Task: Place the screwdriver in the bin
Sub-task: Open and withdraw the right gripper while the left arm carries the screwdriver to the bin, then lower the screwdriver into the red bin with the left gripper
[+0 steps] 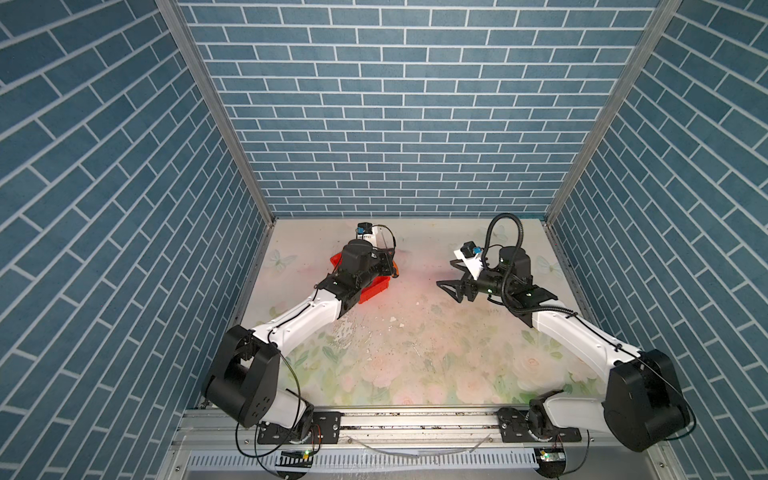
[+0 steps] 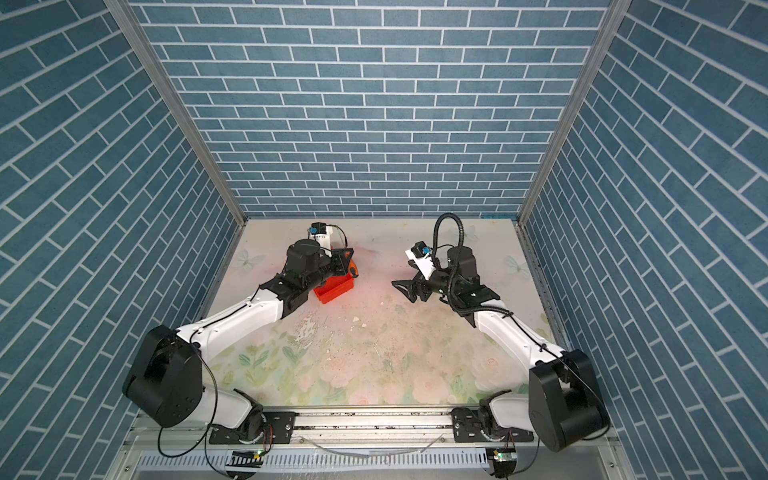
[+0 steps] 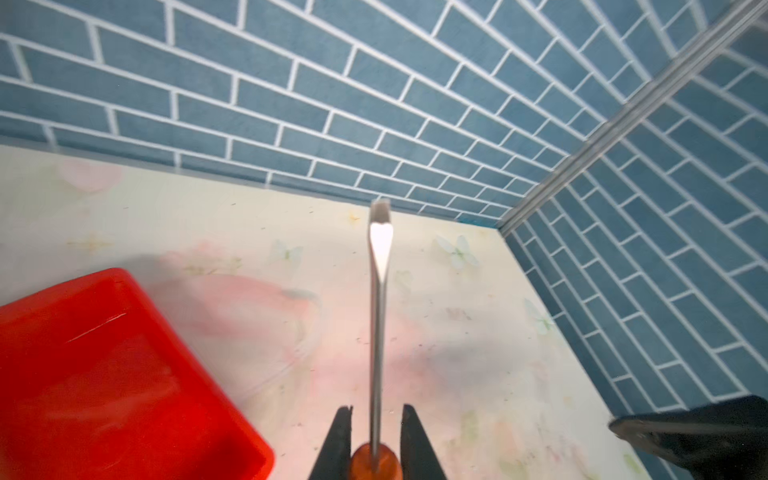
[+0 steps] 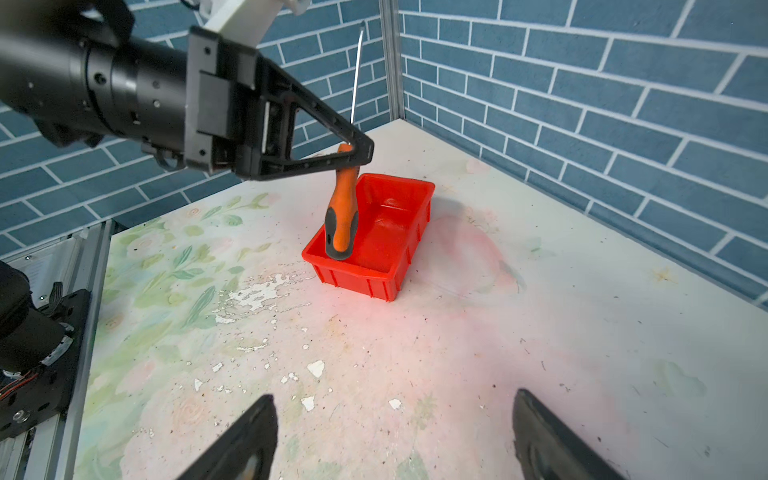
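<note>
On my left, my left tool (image 3: 376, 419) is clamped on the screwdriver (image 4: 341, 216) at the neck, where the orange handle meets the shaft. The shaft points up and the handle hangs down, nearly upright. The bin (image 4: 357, 280) sits on the counter (image 4: 457, 353) under that arm, with nothing in it that I can see. The handle's butt hangs higher than the bin's rim, just right of the bin; it is not yet over the inside. So the pickup looks done to me, the carry is still going on, and what is left is to bring the handle fully over the bin, let go, and see the screwdriver lie inside. Further right, well apart from all this, my right tool (image 1: 445, 273) hangs above bare counter with its jaws spread wide, holding nothing.
</note>
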{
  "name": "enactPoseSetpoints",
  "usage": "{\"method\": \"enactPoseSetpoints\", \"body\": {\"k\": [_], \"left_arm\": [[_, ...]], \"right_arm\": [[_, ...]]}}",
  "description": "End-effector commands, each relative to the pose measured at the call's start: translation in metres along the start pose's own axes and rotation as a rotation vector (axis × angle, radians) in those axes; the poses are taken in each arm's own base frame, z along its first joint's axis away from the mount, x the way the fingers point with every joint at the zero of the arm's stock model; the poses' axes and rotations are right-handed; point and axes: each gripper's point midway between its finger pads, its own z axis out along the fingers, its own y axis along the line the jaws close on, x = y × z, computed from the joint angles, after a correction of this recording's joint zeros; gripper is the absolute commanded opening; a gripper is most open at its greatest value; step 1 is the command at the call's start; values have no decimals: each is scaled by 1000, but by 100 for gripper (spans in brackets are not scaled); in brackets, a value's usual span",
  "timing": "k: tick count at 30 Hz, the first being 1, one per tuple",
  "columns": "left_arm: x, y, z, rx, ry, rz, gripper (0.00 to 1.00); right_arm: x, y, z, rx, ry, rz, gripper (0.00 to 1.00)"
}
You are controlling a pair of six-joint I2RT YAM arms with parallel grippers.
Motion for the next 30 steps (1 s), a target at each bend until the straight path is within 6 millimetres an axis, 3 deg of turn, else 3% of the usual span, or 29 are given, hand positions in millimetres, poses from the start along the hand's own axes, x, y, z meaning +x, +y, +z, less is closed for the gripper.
{"method": "enactPoseSetpoints", "body": {"k": [1, 6, 11, 23, 27, 30], "left_arm": [[17, 42, 3, -152, 151, 35, 0], [22, 84, 24, -260, 293, 35, 0], [31, 112, 41, -356, 391, 35, 0], [72, 145, 70, -427, 505, -41, 0], [82, 154, 73, -442, 524, -66, 7], [84, 156, 73, -445, 527, -70, 24]], "right_arm": [[-32, 2, 13, 8, -62, -47, 88], [-32, 19, 39, -34, -36, -79, 88], [-32, 28, 56, -34, -6, -115, 87], [-30, 43, 68, -79, 29, -153, 88], [-27, 43, 67, -74, 38, -152, 88], [-25, 42, 65, -64, 46, -152, 88]]}}
